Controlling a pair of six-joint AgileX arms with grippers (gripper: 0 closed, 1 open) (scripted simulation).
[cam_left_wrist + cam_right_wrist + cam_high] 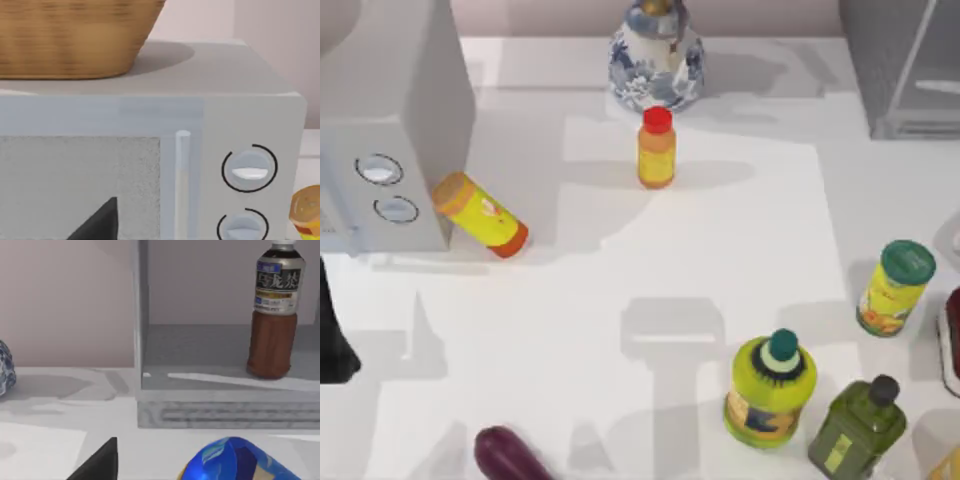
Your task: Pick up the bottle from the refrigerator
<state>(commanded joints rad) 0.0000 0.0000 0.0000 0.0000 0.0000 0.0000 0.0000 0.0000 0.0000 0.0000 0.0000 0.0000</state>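
Right up close, a dark bit of the right gripper (100,462) poked into the right wrist view. I could not tell if it was open or closed. It hung low over the white bench (45,445), looking level at the open front of the refrigerator (225,412) and apart from it. A shiny blue thing (235,460) lay just beside it. Farther off, the bottle (274,315) stood upright on the refrigerator floor, with a white cap, a dark label and a brown body. From the top view, the refrigerator (910,70) was a grey box at the far right corner.

A dark bit of the left gripper (100,222) showed too; again I could not tell open or closed. It faced the microwave (250,120) door, with a basket (65,35) on top. The left arm (332,340) sat at the bench's left edge.
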